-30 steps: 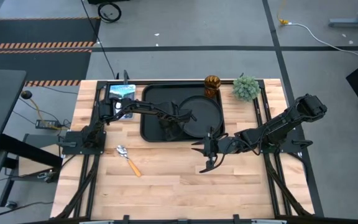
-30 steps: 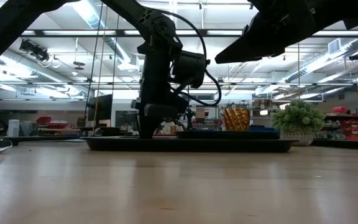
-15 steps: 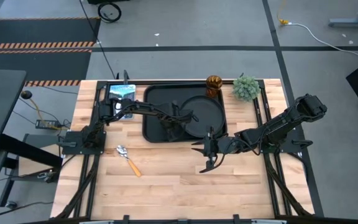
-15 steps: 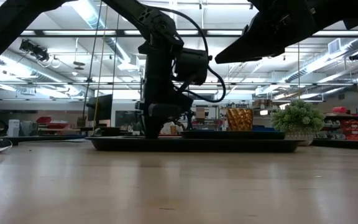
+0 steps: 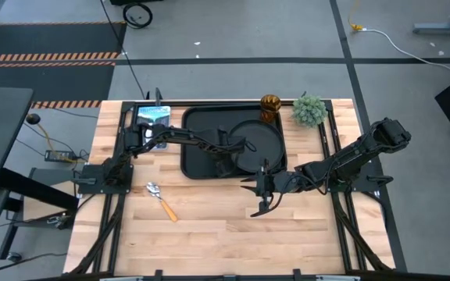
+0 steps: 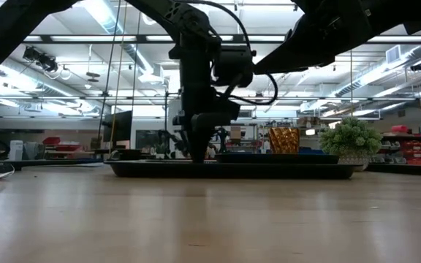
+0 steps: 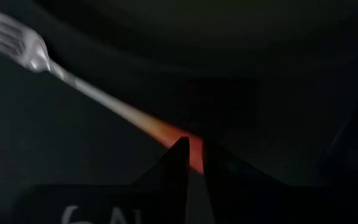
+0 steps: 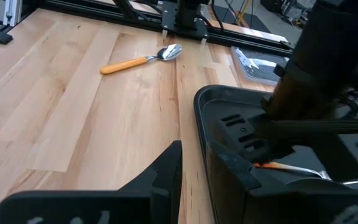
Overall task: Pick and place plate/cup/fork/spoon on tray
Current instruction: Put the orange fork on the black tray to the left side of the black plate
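Note:
The black tray (image 5: 201,129) lies at the table's far middle, and the round black plate (image 5: 258,140) rests flat in its right half. The amber cup (image 5: 269,106) stands at the tray's far right corner; inside the rim or just past it, I cannot tell. The fork (image 7: 104,99) lies on the tray floor left of the plate. My left gripper (image 5: 223,160) points down over the fork and is shut on it. The spoon (image 5: 161,200) lies on the table near the tray's left. My right gripper (image 5: 261,197) is part open and empty, above the table near the tray's near edge. My left gripper pinches the fork's red-orange handle (image 7: 169,132) near its free end between its two fingers. The fingers come from above, pointing down, and lie across the handle. The fork lies low on the tray floor, its tines (image 7: 5,34) pointing away from the fingers.
A green plant (image 5: 309,110) stands right of the cup at the table's far edge. A blue-white picture card (image 5: 153,115) lies left of the tray. Bare wood lies between the tray and the table's near edge.
My left gripper has gone toward the table's right edge, staying low in the tray and shut on the fork. The tray has slid a little to the right, and the plate and cup have gone with it.

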Available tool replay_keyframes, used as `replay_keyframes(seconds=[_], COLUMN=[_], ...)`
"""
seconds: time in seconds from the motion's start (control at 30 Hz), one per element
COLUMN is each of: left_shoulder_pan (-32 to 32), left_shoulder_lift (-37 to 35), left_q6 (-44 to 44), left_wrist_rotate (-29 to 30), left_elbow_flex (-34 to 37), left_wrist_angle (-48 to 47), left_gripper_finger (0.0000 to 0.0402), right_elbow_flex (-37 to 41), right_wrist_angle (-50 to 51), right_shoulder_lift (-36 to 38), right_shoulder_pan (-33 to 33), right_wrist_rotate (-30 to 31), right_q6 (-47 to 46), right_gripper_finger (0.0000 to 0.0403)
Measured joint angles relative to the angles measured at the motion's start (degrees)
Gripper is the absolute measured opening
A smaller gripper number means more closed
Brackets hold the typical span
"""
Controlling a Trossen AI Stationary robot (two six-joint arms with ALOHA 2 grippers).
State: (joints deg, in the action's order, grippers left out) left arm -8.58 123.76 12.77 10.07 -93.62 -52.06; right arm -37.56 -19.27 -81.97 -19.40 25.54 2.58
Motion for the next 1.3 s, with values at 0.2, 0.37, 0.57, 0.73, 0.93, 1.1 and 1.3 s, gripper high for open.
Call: replay_keyframes(seconds=[0.2,0.37,0.57,0.73,0.93,1.1,1.3], left_shoulder_pan=[-0.02,-0.56,-3.46,-5.8,-6.45,-6.32,-6.83], left_shoulder_lift=[0.0,-0.56,-0.29,-0.15,0.19,0.92,2.51], left_q6=[-1.98,-2.95,4.89,12.57,18.1,18.01,20.2], left_wrist_rotate=[0.15,1.78,4.52,4.04,3.72,3.65,3.6], left_elbow_flex=[-0.15,-0.22,-0.22,-0.18,-0.18,-0.14,-0.2], left_wrist_angle=[3.39,1.57,2.95,4.5,4.54,4.9,5.05], left_gripper_finger=[0.0052,0.0052,0.0052,0.0069,0.0117,0.0153,0.0147], right_elbow_flex=[0.0,0.0,0.0,0.0,-0.02,-0.01,0.0], right_wrist_angle=[0.02,0.05,0.03,0.03,0.02,-0.01,-0.33], right_shoulder_lift=[0.0,0.0,0.0,0.0,0.0,0.0,0.0], right_shoulder_pan=[-0.32,-0.37,-0.37,-0.37,-0.37,-0.37,-0.37], right_wrist_rotate=[-0.11,-0.11,-0.13,-0.13,-0.13,-0.15,-0.15], right_q6=[-0.01,0.03,0.03,0.04,0.08,0.06,0.01], right_gripper_finger=[0.008,0.008,0.008,0.008,0.008,0.008,0.008])
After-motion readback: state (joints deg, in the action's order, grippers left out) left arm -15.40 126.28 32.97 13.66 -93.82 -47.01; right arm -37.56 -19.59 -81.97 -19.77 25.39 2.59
